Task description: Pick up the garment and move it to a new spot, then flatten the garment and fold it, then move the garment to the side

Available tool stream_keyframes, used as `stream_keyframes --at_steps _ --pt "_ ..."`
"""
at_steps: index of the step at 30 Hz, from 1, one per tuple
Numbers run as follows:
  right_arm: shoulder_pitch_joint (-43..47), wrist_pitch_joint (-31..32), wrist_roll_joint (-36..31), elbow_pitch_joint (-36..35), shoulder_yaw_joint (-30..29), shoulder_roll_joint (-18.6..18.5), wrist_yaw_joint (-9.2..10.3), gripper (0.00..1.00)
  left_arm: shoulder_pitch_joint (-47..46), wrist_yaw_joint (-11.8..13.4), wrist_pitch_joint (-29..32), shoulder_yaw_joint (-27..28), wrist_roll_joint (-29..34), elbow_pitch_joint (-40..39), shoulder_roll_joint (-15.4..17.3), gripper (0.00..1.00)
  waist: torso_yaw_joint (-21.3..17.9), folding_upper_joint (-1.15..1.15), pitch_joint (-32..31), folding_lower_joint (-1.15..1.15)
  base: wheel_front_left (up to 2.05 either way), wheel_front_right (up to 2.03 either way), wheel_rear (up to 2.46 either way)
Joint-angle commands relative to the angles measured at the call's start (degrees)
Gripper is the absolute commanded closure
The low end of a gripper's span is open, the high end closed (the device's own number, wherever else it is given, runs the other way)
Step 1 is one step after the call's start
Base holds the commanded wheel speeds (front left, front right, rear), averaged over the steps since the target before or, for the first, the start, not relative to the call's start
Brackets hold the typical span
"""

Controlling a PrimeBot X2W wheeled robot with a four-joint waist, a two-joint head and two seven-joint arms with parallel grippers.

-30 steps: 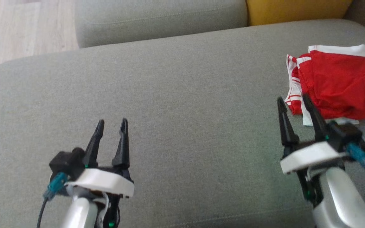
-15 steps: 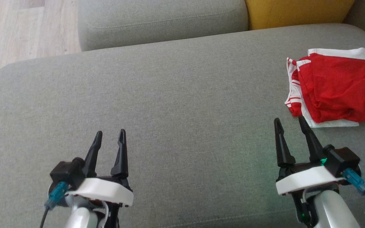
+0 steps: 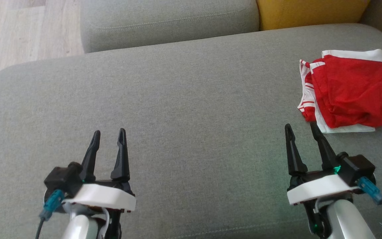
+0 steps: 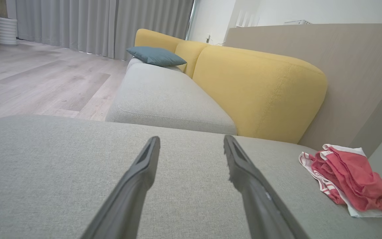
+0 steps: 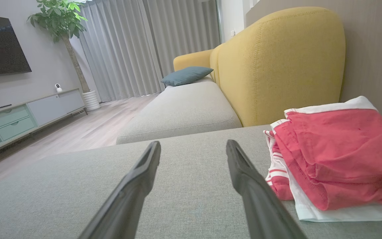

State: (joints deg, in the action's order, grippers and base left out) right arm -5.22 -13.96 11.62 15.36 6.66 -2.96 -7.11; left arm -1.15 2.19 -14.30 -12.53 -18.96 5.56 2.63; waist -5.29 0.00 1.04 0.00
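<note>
A folded red fabric garment with white trim [image 3: 350,91] is seen lying on the grey woven sofa cushion [image 3: 191,109], at 2 o'clock in the head view. The left gripper [image 3: 108,133] is held at 7 o'clock, jaws spread wide, nothing between them. The right gripper [image 3: 299,125] is held at 5 o'clock, likewise wide and empty, just beside the garment's near corner. Contact cannot be told.
</note>
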Motion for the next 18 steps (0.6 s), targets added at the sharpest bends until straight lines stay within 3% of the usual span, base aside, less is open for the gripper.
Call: stream_keyframes --at_steps 1,15,16,18 --pt "-1.5 -0.7 0.3 -1.9 1.3 0.1 -0.37 0.00 -1.0 -0.2 -0.7 2.0 -0.1 -2.1 0.2 0.00 0.0 0.00 0.0 0.00 0.00 0.00 0.00" --pt "-1.6 -0.9 0.6 -1.7 1.6 0.1 -0.37 0.00 -0.3 -0.7 -0.7 2.5 -2.1 -1.9 0.2 0.00 -0.2 0.00 0.2 0.00 0.00 0.00 0.00" --pt "0.0 -0.2 0.4 0.1 0.2 0.0 0.00 1.00 1.4 -0.7 0.0 0.4 -2.1 0.0 0.0 1.00 -0.2 0.00 0.2 0.00 0.00 0.00 0.00" --pt "0.2 -0.2 0.5 1.3 0.3 0.0 0.01 1.00 1.7 -0.7 0.1 0.2 -2.3 1.2 0.0 1.00 -0.2 0.00 0.2 0.00 0.00 0.00 0.00"
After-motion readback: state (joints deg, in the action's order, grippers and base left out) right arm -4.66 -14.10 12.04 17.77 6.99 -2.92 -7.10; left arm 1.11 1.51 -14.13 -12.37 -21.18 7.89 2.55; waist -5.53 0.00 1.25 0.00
